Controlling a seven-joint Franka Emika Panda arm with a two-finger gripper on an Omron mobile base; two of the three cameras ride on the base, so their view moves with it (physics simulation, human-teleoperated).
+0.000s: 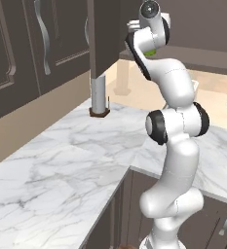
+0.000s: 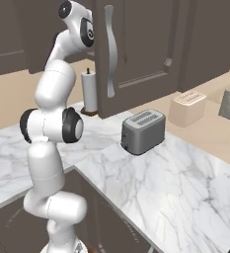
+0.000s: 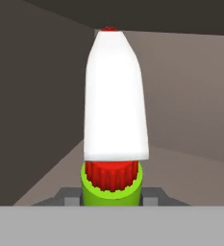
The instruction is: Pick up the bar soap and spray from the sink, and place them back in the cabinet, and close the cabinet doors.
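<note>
Clamped jaws on the spray (image 3: 112,115), pinching the green neck just under the red collar, with the white nozzle cap pointing ahead into the dark cabinet (image 3: 36,105). Seen from the hand view as already reaching inside, with the brown shelf (image 3: 180,178) spread below and beyond the bottle, though whether touching or just above could not be told. Glimpsed from the left base view as a sliver of green beside the wrist, high up at the cabinet opening, past the edge of an open cabinet door (image 1: 104,36). Stood open in the right base view too, the panelled door (image 2: 136,49) with its curved silver handle (image 2: 110,49). Judged roughly midway: spray lifted and nearly delivered, not yet released; bar soap not located; both doors left to shut. Below, marble table (image 1: 51,170) with paper towel roll (image 1: 98,95) and toaster (image 2: 143,131).
</note>
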